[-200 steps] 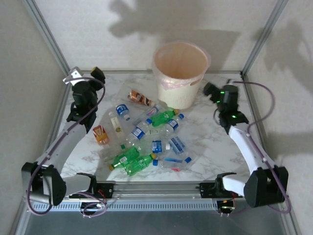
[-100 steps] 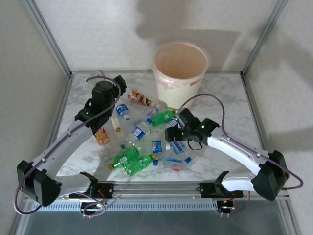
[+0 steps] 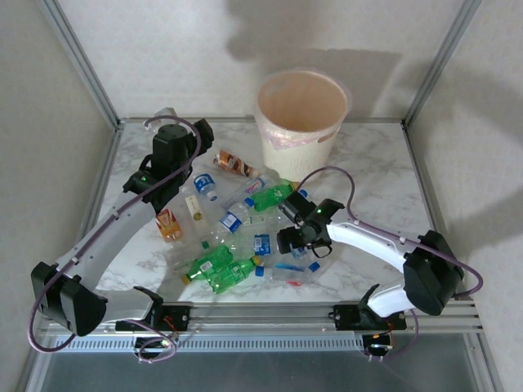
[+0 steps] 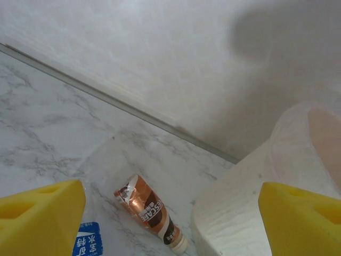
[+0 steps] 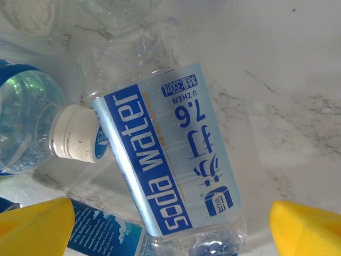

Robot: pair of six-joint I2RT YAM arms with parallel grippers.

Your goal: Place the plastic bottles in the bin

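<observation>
Bright, even, diffuse light. Top view sharp; broad soft shadows on back wall (image 3: 278, 41) above bin (image 3: 301, 159). Left wrist view hazy, grey shadow upper right; left gripper (image 4: 171, 216) fingertips (image 4: 40, 210) blurred. Right wrist view: soda water bottle (image 5: 170, 154) crisp, glints on plastic, surface (image 5: 277, 96) washed out.

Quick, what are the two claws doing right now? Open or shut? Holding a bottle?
Left claw: open, holding nothing.
Right claw: open, over the soda water bottle, not holding it.
</observation>
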